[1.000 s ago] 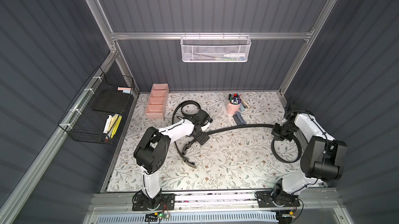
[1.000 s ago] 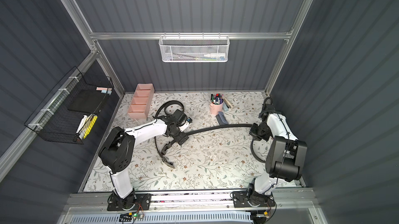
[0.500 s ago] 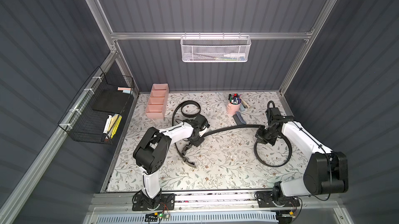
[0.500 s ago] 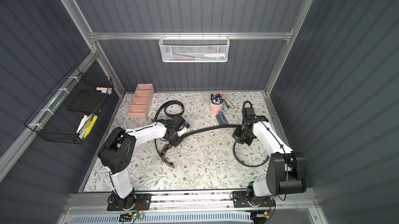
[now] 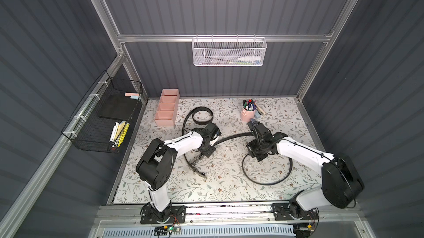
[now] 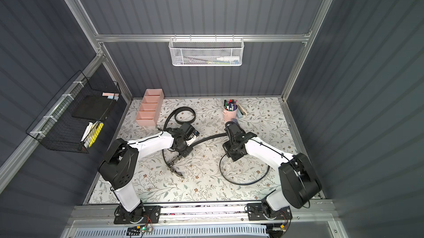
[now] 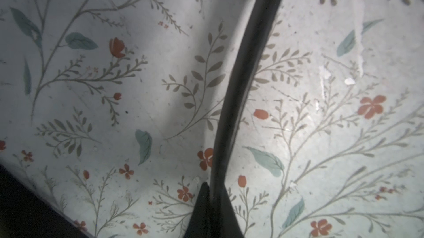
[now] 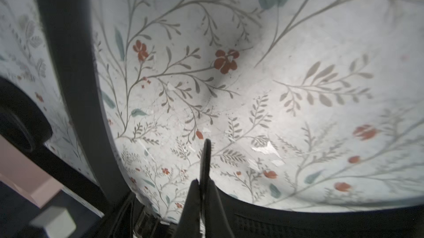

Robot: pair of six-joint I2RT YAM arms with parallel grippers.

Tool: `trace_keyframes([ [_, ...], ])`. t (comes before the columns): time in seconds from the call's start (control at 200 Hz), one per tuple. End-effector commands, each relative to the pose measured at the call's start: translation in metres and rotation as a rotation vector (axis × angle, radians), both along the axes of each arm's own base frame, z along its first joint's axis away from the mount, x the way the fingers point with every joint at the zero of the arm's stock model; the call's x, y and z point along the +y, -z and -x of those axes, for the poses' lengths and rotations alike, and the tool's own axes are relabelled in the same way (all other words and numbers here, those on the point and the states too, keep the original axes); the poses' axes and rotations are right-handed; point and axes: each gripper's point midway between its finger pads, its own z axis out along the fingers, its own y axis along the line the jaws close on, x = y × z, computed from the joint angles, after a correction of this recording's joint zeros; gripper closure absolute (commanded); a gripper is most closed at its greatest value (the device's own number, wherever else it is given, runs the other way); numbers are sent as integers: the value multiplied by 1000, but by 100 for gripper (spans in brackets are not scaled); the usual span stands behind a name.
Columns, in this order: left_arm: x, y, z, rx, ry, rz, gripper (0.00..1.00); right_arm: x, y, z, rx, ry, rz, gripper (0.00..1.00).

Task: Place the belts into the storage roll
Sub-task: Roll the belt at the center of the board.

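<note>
Left wrist view: your left tool is pressed together on a black belt, and the strap stands on edge as it runs away across the floral worktop. Right wrist view shows your right tool clamped the same way, with a thin strap tip poking out beyond the pinch. It appears to be the far end of the same belt, though the arm hides part of the run. Holding both ends likely keeps the strap up on its edge and under control, ready for rolling into a coil small enough for one compartment. In both top views the second belt lies partly coiled near the storage roll. Its tail appears to curve under your left arm toward a buckle. All four pink compartments look empty, so neither belt is stowed yet.
</note>
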Motion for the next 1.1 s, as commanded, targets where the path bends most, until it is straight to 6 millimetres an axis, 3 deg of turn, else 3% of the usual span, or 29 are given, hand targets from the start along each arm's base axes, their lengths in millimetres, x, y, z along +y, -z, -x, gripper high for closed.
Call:
trace_keyframes([
  [0.0,9,-8,9,-5,-16,-15,100,0,11,-24,-5,287,-28,100],
  [0.06,9,-9,10,-7,-15,-9,100,-3,4,-34,-54,240,7,99],
  [0.145,9,-10,11,-9,-15,-7,100,-12,-18,-40,-101,62,81,53],
  [0.27,8,-8,12,-3,-11,3,100,-15,-58,-40,-123,-323,162,2],
  [0.36,6,-5,14,8,-8,9,100,-7,-87,-39,-187,-700,170,1],
  [0.43,6,-4,15,13,-5,13,100,11,-120,-42,-368,-1098,184,1],
  [0.49,4,-4,19,29,0,24,100,26,-142,-26,-538,-1456,173,3],
  [0.545,4,-5,20,31,7,26,100,22,-148,-10,-662,-1752,243,8],
  [0.615,4,-5,22,37,14,32,100,18,-135,22,-844,-2164,277,15],
  [0.675,3,-6,23,36,16,38,100,11,-124,27,-941,-2346,382,18],
  [0.76,4,-7,24,36,18,41,100,6,-109,27,-995,-2508,458,18],
  [0.96,6,-5,29,43,18,39,100,5,-64,49,-916,-2793,293,23],
  [1.096,7,-3,31,48,15,37,100,2,-36,38,-837,-2892,410,23],
])
